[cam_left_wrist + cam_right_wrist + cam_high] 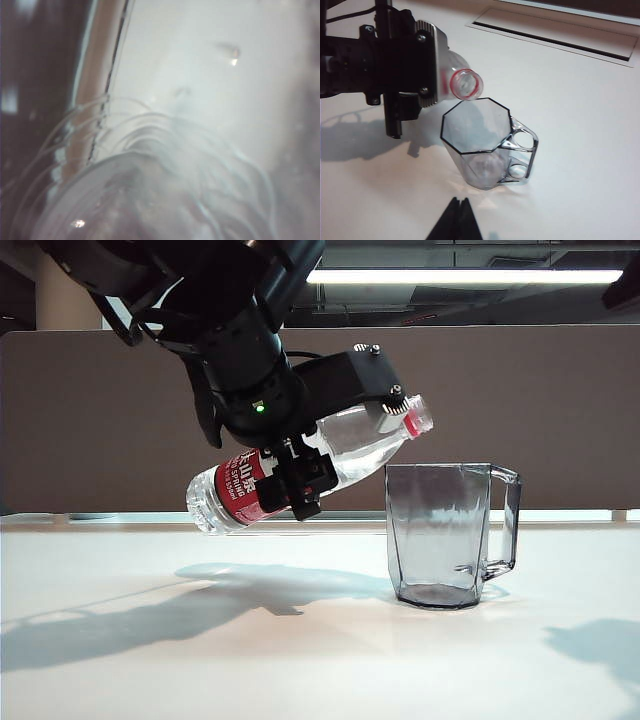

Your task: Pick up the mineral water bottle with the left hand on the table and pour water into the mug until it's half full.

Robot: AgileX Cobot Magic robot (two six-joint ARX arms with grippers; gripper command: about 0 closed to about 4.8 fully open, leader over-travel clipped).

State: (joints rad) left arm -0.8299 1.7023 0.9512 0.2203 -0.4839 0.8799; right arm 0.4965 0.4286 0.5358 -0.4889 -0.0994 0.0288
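Observation:
My left gripper [325, 435] is shut on the mineral water bottle [240, 488] and holds it in the air, tilted well over with the base lower than the neck. The uncapped mouth with its red ring [466, 84] sits just above the rim of the mug [440, 540] at the edge of its opening. No stream of water shows, and the mug [480, 145] looks empty. It stands upright on the white table [300, 660], handle away from the bottle. The bottle's clear wall [165, 190] fills the lower part of the left wrist view. My right gripper [459, 201] hangs shut over the table, near the mug.
A brown partition [560, 420] runs behind the table. A long recessed slot [550, 35] lies in the tabletop beyond the mug. The left arm's shadow [150, 620] falls across the table's left part.

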